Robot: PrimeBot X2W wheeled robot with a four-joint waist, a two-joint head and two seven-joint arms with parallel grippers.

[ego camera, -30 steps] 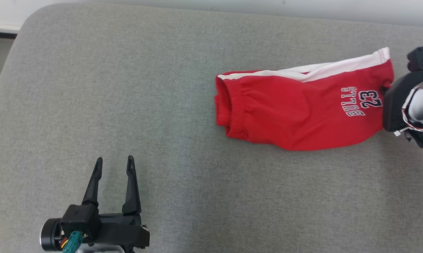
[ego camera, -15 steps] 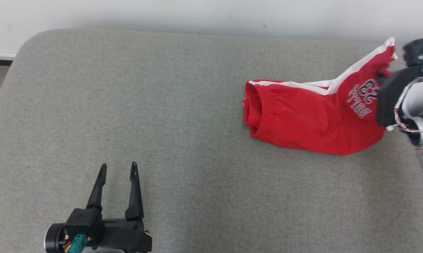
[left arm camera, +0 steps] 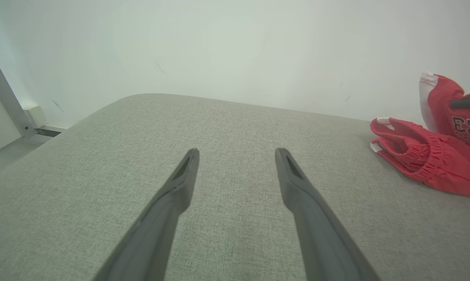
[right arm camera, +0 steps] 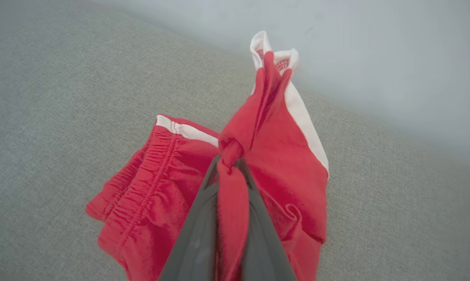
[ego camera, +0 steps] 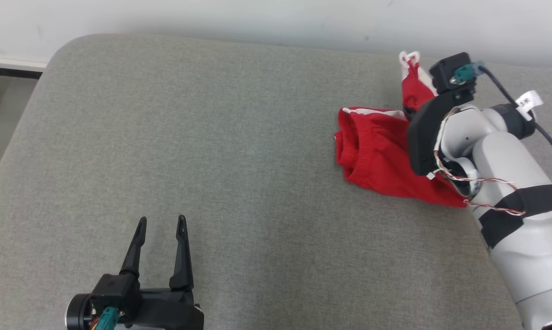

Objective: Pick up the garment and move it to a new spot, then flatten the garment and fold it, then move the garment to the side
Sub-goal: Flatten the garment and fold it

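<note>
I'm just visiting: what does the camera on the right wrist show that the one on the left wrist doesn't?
Right wrist view: the right claw shut on a bunched fold of the red shorts, one leg end raised, the waistband lying on the cushion.
Left wrist view: the left claw open with nothing between its fingers, a metal bar at the far left, and the number 23 printed on the shorts.
Both: the red shorts with white trim, the grey cushion and the pale wall.
</note>
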